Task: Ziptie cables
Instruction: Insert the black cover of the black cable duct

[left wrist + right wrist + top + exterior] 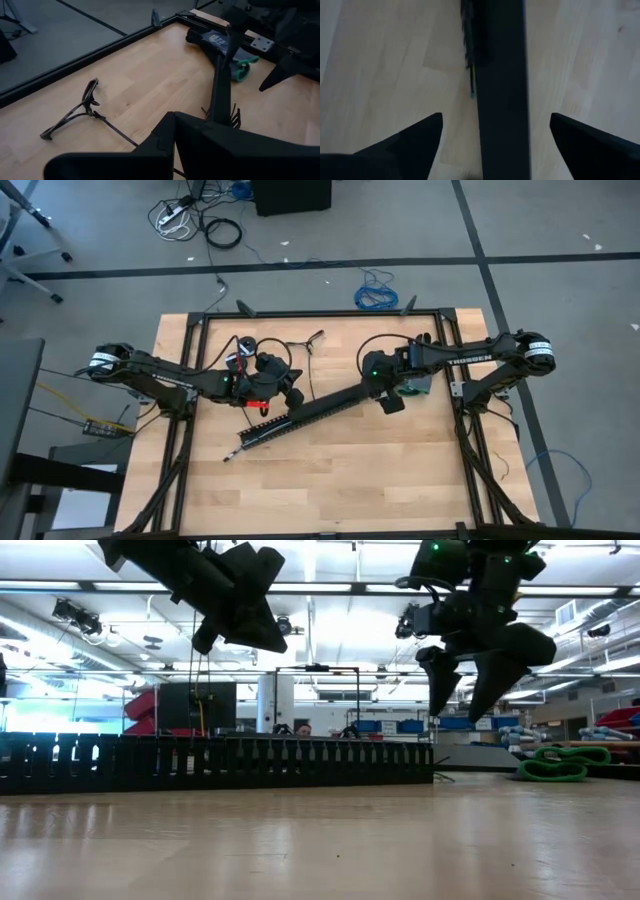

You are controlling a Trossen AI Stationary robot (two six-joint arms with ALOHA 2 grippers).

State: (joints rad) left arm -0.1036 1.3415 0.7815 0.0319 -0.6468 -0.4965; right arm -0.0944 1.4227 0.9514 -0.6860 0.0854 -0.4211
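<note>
Right wrist view: my right tool (492, 137) is hovering, fingers apart, straddling the black perforated strip (502, 75); gripping it comes next, I judge.

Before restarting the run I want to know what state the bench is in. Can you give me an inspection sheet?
Surface: wooden table, bare at the front.
Job's things: cables at the back edge; thin ziptie trailing from them.
Clutter: perforated strip; dark glove with a green cuff.
Grippers: left gripper fingers shut; right gripper fingers open above the strip.
Cables: blue coiled cable on the floor.
Surroundings: lab room.
</note>
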